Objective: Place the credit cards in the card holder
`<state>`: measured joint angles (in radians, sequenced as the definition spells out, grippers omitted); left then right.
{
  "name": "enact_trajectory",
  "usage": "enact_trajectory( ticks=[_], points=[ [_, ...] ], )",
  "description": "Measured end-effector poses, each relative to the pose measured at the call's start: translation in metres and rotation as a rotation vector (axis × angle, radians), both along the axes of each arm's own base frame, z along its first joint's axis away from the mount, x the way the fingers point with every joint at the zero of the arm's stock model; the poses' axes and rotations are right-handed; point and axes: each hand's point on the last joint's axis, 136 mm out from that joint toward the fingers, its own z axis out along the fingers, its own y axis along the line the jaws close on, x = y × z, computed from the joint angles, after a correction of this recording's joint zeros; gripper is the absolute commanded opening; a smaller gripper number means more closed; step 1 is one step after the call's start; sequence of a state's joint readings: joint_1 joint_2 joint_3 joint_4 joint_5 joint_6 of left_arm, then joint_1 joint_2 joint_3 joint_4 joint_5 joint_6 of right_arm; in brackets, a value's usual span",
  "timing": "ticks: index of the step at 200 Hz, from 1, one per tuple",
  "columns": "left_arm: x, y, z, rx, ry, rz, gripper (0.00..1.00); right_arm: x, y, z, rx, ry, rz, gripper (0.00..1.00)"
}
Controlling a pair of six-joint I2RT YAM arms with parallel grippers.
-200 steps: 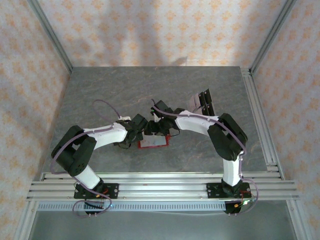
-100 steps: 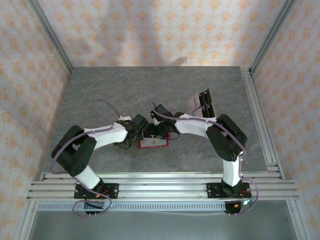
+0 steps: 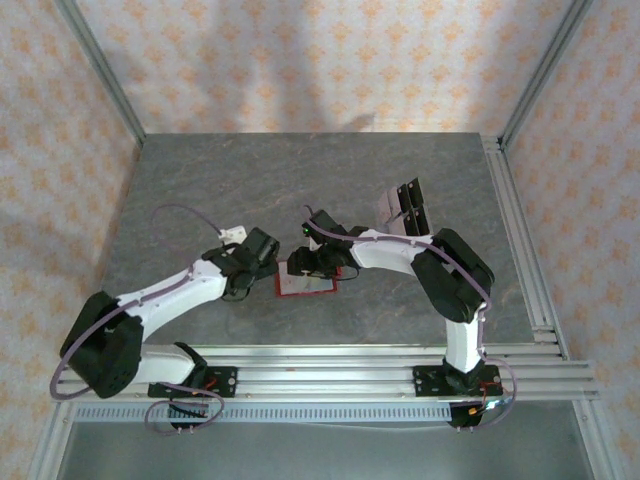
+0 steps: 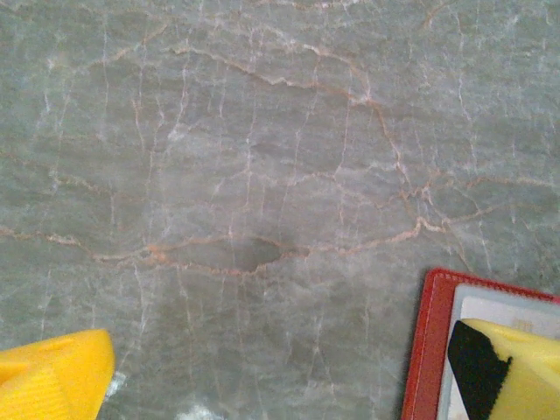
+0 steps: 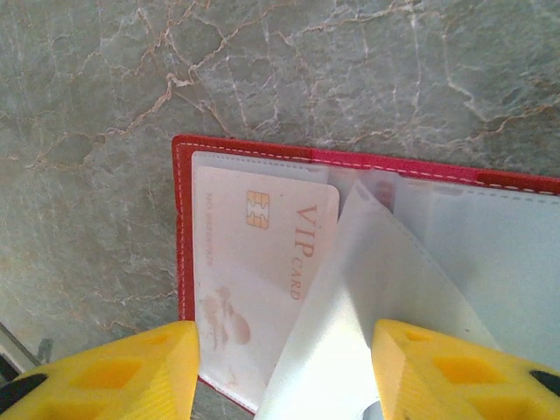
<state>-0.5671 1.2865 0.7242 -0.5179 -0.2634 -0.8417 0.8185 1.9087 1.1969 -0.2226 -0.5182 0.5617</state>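
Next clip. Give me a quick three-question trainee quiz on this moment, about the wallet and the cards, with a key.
1. True or false: the card holder lies folded shut on the table.
2. Multiple choice: the credit card in the holder is printed with A) VIP CARD, B) GIFT CARD, C) nothing at all.
3. Fill in: the ___ gripper stands with its jaws wide apart at the holder's edge, one finger over its corner.
Key: 1 false, it lies open. 2 A. 3 left, the left gripper.
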Motion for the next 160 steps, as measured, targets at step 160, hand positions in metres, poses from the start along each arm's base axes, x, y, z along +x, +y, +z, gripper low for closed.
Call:
enact_trajectory(
  ticks=[160],
  points=[
    [-0.036, -0.073, -0.016, -0.213, -0.036, -0.326, 0.99, 0.006, 0.001, 0.001, 0.007, -0.008, -0.038, 0.54]
  ],
)
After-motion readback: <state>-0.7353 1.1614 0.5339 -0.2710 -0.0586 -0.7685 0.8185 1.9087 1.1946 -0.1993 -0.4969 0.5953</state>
